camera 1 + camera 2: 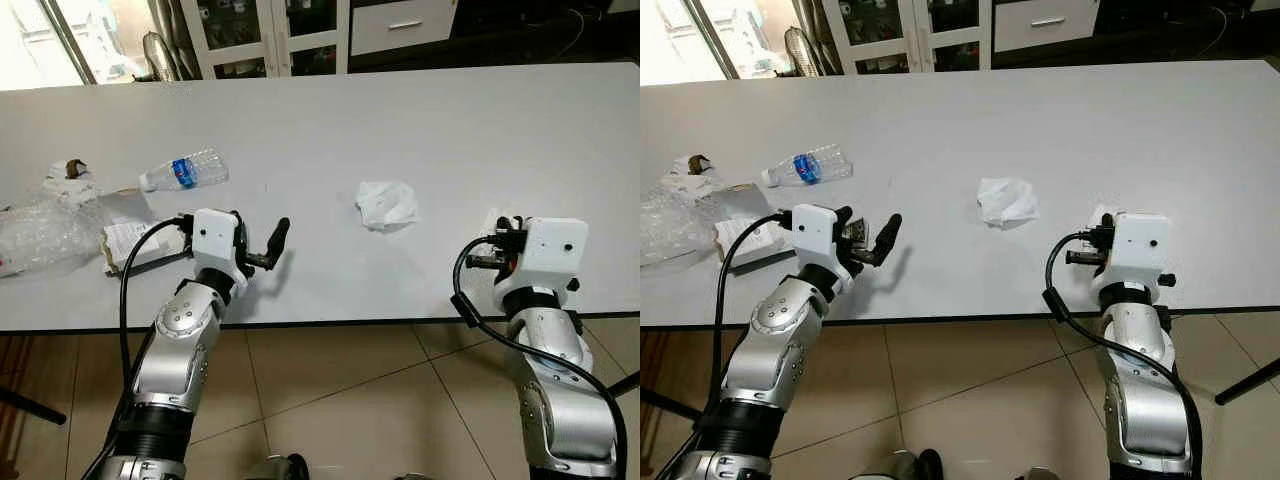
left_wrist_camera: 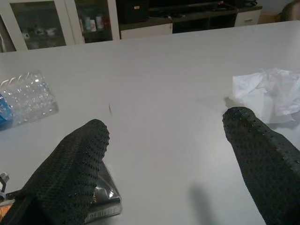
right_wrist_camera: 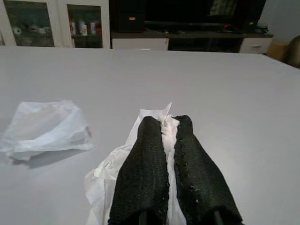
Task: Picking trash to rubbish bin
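Your right gripper [image 3: 171, 140] is clenched on a white tissue [image 3: 105, 180], the paper pinched between the two black fingers [image 3: 145, 173] and spilling out to the left of them. It sits low over the near edge of the white bench [image 1: 420, 120], on your right side. A second crumpled tissue [image 1: 387, 205] lies on the bench apart from that gripper, farther in and toward the middle.

Your left gripper [image 2: 164, 136] is released, its fingers spread wide with nothing between them, and it hovers over the near edge of the bench on your left. Just beside it lies a flat paper packet [image 1: 135, 242]. Farther in from it, a clear plastic bottle [image 1: 185, 172] with a blue label lies on its side. At the far left of the bench you have a heap of crumpled clear plastic wrap [image 1: 45, 230], with a small white and brown scrap [image 1: 70, 172] beyond it.

Below the bench edge you can see a tiled floor [image 1: 350, 400]. Behind the bench stand white cabinets with glass doors [image 1: 270, 30].
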{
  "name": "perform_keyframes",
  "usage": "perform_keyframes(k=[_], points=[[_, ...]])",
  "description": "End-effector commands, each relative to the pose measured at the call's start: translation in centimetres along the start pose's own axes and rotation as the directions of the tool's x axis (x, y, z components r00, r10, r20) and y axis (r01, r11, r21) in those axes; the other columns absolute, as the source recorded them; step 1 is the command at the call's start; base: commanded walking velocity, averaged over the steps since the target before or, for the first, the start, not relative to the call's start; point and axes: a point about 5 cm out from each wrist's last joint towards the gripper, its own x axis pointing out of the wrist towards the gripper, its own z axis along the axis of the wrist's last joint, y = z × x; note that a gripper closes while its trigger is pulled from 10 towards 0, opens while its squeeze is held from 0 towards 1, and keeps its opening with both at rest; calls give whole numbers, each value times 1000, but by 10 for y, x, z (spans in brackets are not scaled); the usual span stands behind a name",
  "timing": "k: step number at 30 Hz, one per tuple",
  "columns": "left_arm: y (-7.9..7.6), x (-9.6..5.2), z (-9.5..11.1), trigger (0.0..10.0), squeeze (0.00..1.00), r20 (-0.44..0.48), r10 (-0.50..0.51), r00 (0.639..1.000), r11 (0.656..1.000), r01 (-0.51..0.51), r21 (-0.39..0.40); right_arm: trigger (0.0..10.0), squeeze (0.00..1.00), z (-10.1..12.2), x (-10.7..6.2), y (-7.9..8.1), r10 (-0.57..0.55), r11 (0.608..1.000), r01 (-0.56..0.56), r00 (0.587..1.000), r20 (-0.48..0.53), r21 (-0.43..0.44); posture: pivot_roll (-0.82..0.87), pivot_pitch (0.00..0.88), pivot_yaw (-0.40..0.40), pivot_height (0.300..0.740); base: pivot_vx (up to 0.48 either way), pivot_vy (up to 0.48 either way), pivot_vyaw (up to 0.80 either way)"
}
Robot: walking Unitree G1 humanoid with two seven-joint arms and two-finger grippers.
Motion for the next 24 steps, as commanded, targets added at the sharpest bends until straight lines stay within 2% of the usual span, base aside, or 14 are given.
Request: perform_keyframes(k=[1, 6, 10, 24], points=[[-1, -1, 1, 10000, 0, -2, -12, 1000, 1000, 12, 5, 10000, 0, 6, -2, -2, -30, 1000, 30, 999, 22, -2, -78, 87, 84, 740, -251, 0, 0], [-2, -1, 1, 10000, 0, -4, -20, 1000, 1000, 20, 5, 10000, 0, 8, -2, -1, -19, 1000, 20, 999, 39, -20, -78, 87, 84, 740, -268, 0, 0], [-2, -2, 2, 10000, 0, -8, -23, 1000, 1000, 23, 9, 10000, 0, 4, -6, 3, 38, 999, -38, 999, 8, -32, -78, 90, 91, 740, -294, 0, 0], [-2, -2, 0, 10000, 0, -23, -23, 999, 1000, 23, 17, 10000, 0, 0, -6, -1, 26, 1000, -26, 1000, -11, -11, -81, 90, 97, 740, -336, 0, 0]])
